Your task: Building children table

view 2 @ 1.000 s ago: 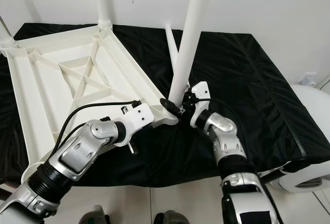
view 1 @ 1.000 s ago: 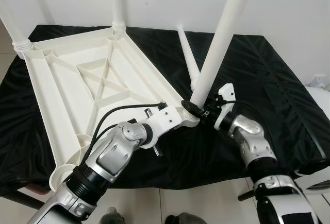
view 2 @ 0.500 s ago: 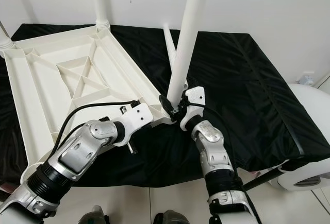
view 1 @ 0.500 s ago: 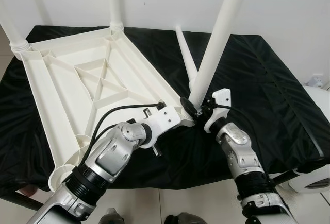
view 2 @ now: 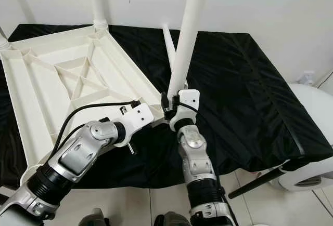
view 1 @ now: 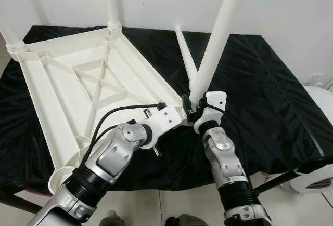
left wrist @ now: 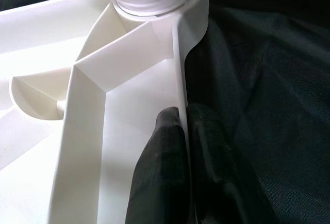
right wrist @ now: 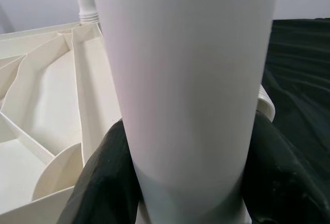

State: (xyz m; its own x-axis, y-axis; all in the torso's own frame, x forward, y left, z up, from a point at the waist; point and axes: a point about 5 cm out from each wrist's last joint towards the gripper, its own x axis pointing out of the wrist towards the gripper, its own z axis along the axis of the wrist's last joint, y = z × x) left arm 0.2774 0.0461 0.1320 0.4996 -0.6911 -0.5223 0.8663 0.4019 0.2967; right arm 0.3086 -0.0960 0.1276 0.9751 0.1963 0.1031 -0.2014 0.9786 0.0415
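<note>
A white plastic table top (view 1: 99, 85) lies upside down on a black cloth. A white leg (view 1: 216, 39) stands tilted in the socket at its near right corner. My right gripper (view 1: 193, 109) is shut on the base of that leg; in the right wrist view the black fingers (right wrist: 103, 183) hug the leg (right wrist: 185, 80) on both sides. My left gripper (view 1: 179, 119) is shut on the table top's rim (left wrist: 180, 80) just beside the same corner, one finger (left wrist: 160, 172) on each side of the rim wall.
Two more legs stand upright at the far corners (view 1: 113, 2) (view 1: 10, 34). A loose leg (view 1: 183, 49) lies on the cloth behind the held one. The cloth-covered surface (view 1: 270, 96) ends close to me. A white rounded object (view 1: 317, 176) sits low on the right.
My right arm has swung in toward the middle, now rising almost straight below the leg. The held leg stands a little more upright. My left gripper keeps its hold on the rim.
</note>
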